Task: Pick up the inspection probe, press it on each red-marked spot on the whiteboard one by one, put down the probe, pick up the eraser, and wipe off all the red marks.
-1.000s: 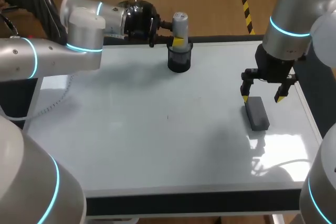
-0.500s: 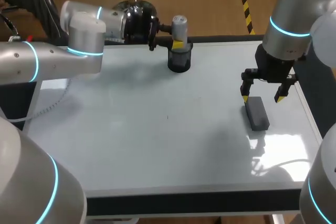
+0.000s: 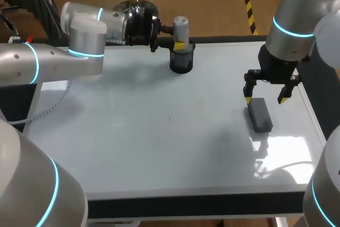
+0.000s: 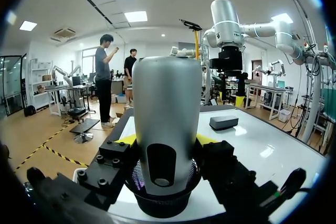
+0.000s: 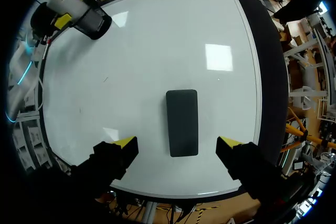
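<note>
Left gripper (image 4: 166,139) sits at the far edge of the whiteboard (image 3: 133,147), its two yellow tips pressed against opposite sides of the inspection probe (image 4: 167,103), so I read it as clamped on it. The probe is a silver cylinder standing upright with its lower end inside the black cup (image 3: 180,63). From the head camera, my left arm (image 3: 53,59) lies along the far-left side of the board, with the wrist pointing sideways at the cup.

On the other side, the right gripper (image 5: 177,142) hangs over the eraser (image 5: 182,121) with its fingers spread wide. In the wrist view, one yellow tip stands on each side of the dark block, well clear of its long edges and touching nothing. The eraser lies flat on the board near the right edge, well apart from the cup. My right arm (image 3: 297,19) comes down nearly vertical above it.

One small dark tick (image 3: 170,119) shows on the white surface near the middle; I cannot tell its colour.
</note>
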`<move>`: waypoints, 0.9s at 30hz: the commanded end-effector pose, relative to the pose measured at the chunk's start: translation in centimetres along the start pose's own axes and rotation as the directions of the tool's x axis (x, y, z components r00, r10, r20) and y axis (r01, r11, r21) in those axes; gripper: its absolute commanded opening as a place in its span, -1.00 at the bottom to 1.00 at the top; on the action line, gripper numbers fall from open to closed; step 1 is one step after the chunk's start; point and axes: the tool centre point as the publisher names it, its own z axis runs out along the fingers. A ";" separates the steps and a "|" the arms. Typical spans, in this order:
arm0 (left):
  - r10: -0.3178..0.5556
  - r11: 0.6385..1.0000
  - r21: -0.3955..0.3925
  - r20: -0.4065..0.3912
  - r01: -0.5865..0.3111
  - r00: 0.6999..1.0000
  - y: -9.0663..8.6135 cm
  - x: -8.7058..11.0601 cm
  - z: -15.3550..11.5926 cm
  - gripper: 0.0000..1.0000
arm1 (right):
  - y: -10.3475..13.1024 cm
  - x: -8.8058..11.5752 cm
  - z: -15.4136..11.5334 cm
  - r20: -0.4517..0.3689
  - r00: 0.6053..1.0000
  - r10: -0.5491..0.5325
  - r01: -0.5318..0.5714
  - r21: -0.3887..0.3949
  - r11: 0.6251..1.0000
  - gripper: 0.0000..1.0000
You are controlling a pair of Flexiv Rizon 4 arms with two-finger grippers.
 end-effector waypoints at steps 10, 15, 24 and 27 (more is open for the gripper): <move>-0.007 1.000 0.003 -0.009 0.007 1.000 0.2 -0.2 0.1 0.11 | -0.1 -0.1 -0.1 -0.001 1.000 -0.001 0.001 -0.002 1.000 1.00; -0.011 1.000 0.006 -0.008 0.011 1.000 0.0 -0.3 0.0 1.00 | -0.1 -0.1 -0.1 -0.001 1.000 -0.001 0.001 -0.002 1.000 1.00; 0.003 1.000 0.003 -0.020 -0.003 1.000 -0.9 -0.5 -0.3 1.00 | -0.1 -0.1 -0.1 -0.001 1.000 -0.001 0.001 -0.002 1.000 1.00; 0.006 1.000 0.003 -0.023 -0.006 1.000 -1.2 -0.5 -0.4 1.00 | -0.1 -0.1 -0.1 -0.001 1.000 -0.001 0.001 -0.002 1.000 1.00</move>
